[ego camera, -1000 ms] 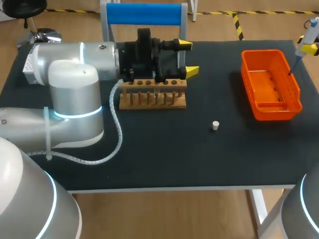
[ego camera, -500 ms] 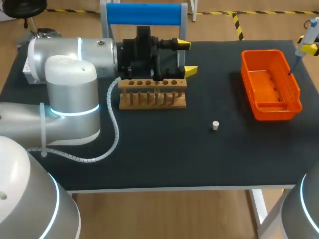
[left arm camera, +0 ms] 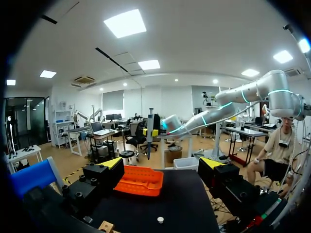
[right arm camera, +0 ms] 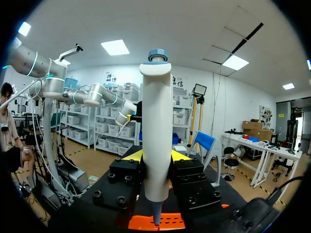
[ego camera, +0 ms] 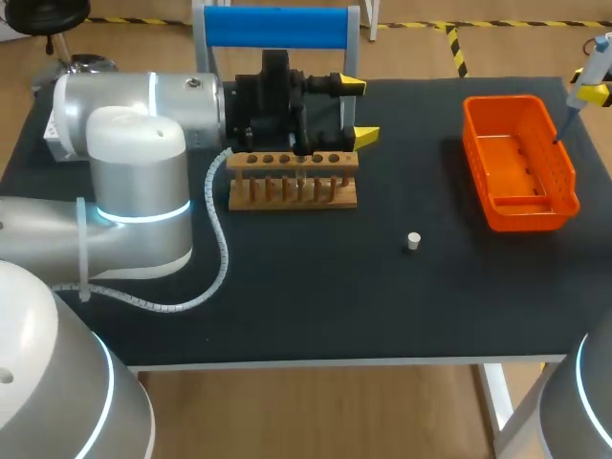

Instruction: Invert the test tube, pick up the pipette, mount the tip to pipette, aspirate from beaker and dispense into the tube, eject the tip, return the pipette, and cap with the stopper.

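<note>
A wooden test tube rack [ego camera: 294, 179] stands at the back middle of the black table [ego camera: 316, 296]. Just behind its right end my left gripper [ego camera: 361, 112] hovers open, nothing between its yellow tips. In the left wrist view that gripper [left arm camera: 162, 165] faces the orange tray [left arm camera: 138, 180] and the small white stopper [left arm camera: 160, 220]. The stopper [ego camera: 413, 240] lies loose on the table. My right gripper [ego camera: 591, 93], at the far right edge, is shut on the white pipette [ego camera: 593, 67]. The pipette [right arm camera: 156, 141] stands upright between its fingers, tip down over the tray [right arm camera: 160, 222].
The orange tray [ego camera: 521, 163] sits at the right side of the table. A blue-backed chair [ego camera: 277, 27] stands behind the table's far edge. A white cable [ego camera: 215, 277] from my left arm loops over the table near the rack's left end.
My left arm's elbow has shifted a little to the left; its gripper has hardly moved. The right arm and the pipette have stayed still.
</note>
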Motion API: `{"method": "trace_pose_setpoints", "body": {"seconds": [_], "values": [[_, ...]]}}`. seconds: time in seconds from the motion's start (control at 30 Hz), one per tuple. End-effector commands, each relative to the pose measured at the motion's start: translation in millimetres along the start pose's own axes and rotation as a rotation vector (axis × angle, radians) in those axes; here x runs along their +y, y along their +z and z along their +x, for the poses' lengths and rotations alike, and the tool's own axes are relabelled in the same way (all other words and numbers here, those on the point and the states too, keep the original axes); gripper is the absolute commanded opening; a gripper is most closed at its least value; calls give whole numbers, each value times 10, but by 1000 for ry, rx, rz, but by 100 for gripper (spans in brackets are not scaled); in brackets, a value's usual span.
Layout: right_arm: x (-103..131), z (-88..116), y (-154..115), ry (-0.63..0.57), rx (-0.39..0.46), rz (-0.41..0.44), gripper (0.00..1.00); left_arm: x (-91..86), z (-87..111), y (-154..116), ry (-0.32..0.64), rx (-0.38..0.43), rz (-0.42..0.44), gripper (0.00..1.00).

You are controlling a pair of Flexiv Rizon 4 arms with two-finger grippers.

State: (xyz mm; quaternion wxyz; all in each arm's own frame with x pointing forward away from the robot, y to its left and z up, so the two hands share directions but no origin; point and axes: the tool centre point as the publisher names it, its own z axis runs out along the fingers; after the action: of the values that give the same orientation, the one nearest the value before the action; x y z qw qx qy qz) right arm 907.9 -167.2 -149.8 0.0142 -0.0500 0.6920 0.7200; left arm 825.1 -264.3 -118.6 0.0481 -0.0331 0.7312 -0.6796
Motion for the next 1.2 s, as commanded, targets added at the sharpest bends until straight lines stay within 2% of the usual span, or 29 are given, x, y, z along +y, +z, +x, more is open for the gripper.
{"method": "trace_pose_setpoints", "body": {"seconds": [0.03,0.33,0.6,0.93,1.2], "values": [[31,38,229,-2,27,10,0,-1,-1,8,-1,-1,0,100],[62,116,1096,-3,137,17,0,-1,-1,8,-1,-1,0,100],[-39,124,1726,5,165,19,0,-1,-1,8,-1,-1,0,100],[-98,167,2359,-4,160,-12,0,-1,-1,8,-1,-1,0,100],[-149,317,2646,-5,120,-11,0,-1,-1,8,-1,-1,0,100]]}}
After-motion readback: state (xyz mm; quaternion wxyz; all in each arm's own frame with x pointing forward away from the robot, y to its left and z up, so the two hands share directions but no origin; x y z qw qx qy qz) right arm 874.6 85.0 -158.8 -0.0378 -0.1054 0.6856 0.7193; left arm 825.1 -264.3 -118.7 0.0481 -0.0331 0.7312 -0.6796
